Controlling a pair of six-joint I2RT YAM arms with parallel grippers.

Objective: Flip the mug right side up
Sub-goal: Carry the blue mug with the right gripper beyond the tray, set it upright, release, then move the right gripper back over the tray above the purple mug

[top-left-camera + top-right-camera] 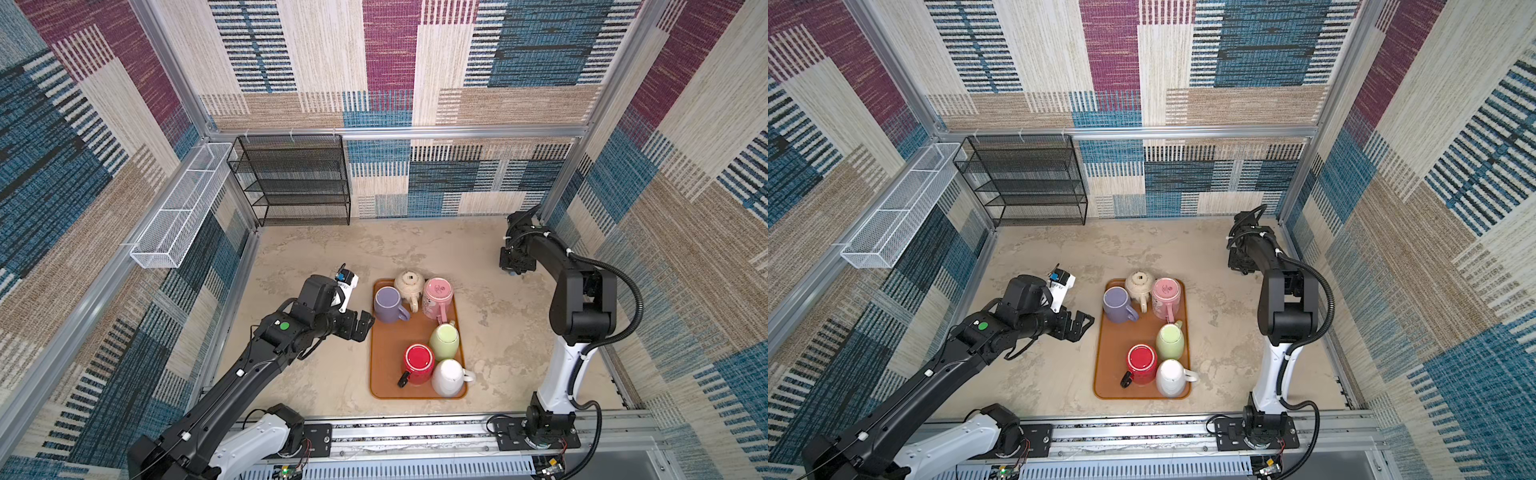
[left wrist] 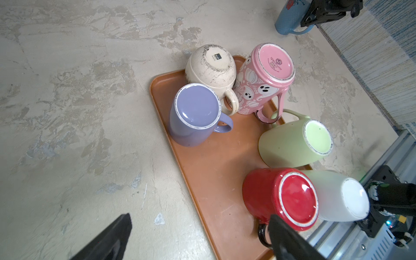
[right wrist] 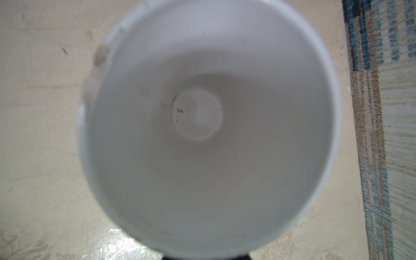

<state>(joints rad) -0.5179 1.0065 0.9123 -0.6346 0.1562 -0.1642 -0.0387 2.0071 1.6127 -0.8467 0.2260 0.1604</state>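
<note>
Several mugs stand upside down on a brown tray (image 1: 390, 345) (image 2: 213, 175): purple (image 1: 388, 304) (image 2: 195, 112), cream (image 1: 409, 284), pink (image 1: 437, 297), green (image 1: 444, 340), red (image 1: 419, 362) (image 2: 292, 198) and white (image 1: 449, 376). My left gripper (image 1: 359, 326) (image 1: 1077, 326) (image 2: 200, 225) hangs open and empty at the tray's left edge, beside the purple mug. At the back right, a blue mug (image 2: 289, 21) stands upright on the table; its white inside (image 3: 209, 117) fills the right wrist view. My right gripper (image 1: 515, 266) (image 1: 1241, 266) is right over its rim; its jaws are hidden.
A black mesh shelf rack (image 1: 295, 178) stands at the back left. A white wire basket (image 1: 183, 208) hangs on the left wall. Patterned walls close in three sides. The arms' mounting rail (image 1: 415, 432) runs along the front edge.
</note>
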